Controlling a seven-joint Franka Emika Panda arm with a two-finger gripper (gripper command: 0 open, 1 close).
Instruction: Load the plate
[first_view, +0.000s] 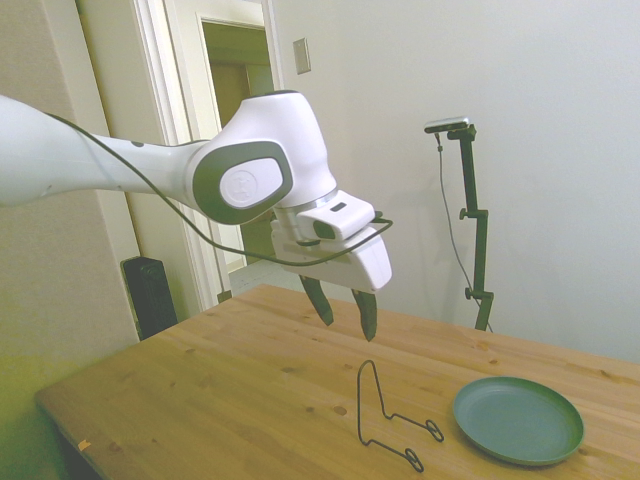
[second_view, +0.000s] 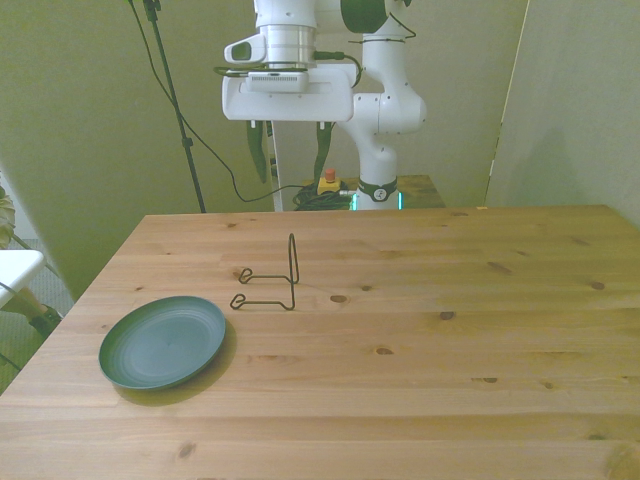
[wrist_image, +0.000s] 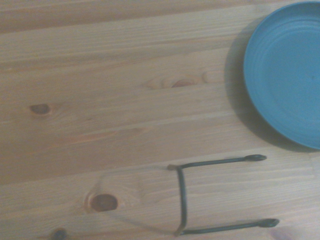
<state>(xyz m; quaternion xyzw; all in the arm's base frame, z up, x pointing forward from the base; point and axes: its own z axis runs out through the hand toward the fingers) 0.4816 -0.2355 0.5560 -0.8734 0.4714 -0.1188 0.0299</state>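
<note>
The plate (second_view: 162, 341) is seen lying flat on the wooden table (second_view: 420, 330), rim up and hollow facing the ceiling; being round, it shows no long axis and no pointing direction. It is placed near the table's edge on the front view's left, empty, with nothing touching it. Just beside it, toward the table's middle, a thin black wire stand (second_view: 272, 282) is set upright, its tall loop rising from two feet that run along the table toward the plate; a small gap is left between the feet's tips and the plate's rim. The gripper (first_view: 343, 308) is held high above the table, well apart from both things, with its dark fingers spread and nothing between them. The table is made of pale knotted planks. Plain light walls are seen around it, with a doorway and a dark speaker-like box behind the arm in the side view. In the wrist view the plate (wrist_image: 290, 75) is cut off by the frame, so only part of it is shown, and the stand (wrist_image: 181, 200) is seen from above, its upright loop foreshortened.
</note>
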